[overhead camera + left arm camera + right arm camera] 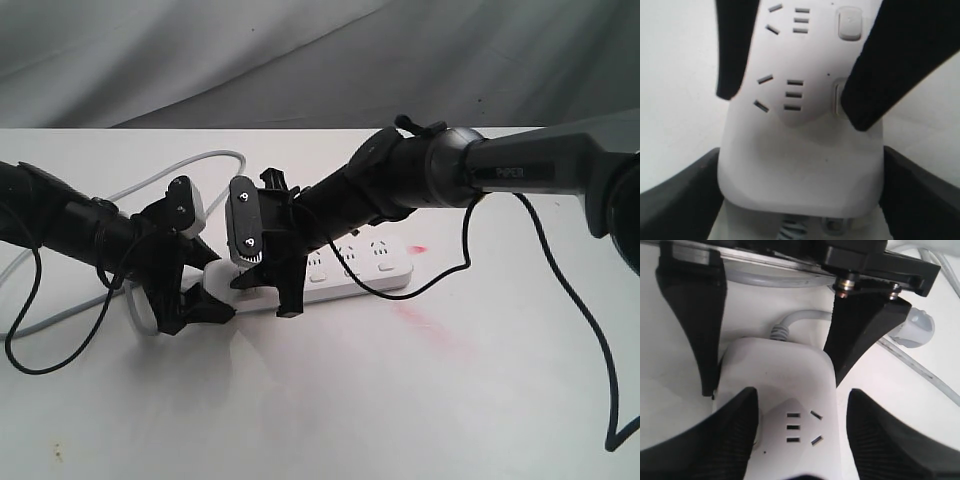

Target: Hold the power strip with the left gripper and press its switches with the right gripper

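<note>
Exterior view: one white power strip is lying flat mid-scene on the white surface, and two claws are working its near end. The left claw is clenching the strip's cord end, one finger on each long side. The right claw is hanging just beside it, spread across the bar and gripping nothing, one fingertip covering a switch. Three switches are showing clear beyond it, and one pale cord is curving away.
</note>
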`<state>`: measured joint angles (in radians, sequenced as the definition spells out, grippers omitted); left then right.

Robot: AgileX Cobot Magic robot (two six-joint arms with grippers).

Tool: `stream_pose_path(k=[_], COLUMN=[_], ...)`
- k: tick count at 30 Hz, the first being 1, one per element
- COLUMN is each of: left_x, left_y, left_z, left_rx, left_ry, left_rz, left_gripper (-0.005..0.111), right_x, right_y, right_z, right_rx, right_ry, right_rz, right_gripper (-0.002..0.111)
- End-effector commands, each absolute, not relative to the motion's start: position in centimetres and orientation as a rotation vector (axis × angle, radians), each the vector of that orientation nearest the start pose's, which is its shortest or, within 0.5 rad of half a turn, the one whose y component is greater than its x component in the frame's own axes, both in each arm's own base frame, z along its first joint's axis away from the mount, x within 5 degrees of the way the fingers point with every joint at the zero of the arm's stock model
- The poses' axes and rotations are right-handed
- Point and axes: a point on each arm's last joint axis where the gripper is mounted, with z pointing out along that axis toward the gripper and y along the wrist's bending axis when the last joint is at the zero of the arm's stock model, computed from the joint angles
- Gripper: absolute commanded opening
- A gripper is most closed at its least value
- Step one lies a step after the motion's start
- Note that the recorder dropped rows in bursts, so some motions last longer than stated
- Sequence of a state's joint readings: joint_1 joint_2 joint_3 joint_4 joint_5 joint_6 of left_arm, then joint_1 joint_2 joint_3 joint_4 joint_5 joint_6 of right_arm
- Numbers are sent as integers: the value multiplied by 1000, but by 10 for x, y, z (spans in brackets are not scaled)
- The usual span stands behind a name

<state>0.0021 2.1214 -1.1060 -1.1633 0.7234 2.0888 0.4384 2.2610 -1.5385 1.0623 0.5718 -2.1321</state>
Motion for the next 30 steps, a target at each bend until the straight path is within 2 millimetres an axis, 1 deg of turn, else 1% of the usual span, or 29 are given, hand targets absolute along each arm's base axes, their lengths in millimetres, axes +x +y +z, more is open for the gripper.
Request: stream_pose_path(k=[1, 21, 26, 30], left_x=[371, 371, 371, 371], left_y=[-58, -58, -58, -58], left_z=[88, 88, 88, 88], left_rx=[1370, 1370, 1370, 1370], left_ry=[2097, 2097, 2097, 2097], left_rz=[-552, -552, -552, -552], left_gripper=[52, 52, 52, 52], right_x=[406, 407, 401, 400], right_y=[240, 238, 232, 231], right_z=[113, 110, 98, 94], right_rx=[-1854, -1841, -1853, -1861], right_ry=[1527, 1570, 1609, 1614], right_rz=[302, 289, 276, 262], right_gripper=[51, 51, 51, 51])
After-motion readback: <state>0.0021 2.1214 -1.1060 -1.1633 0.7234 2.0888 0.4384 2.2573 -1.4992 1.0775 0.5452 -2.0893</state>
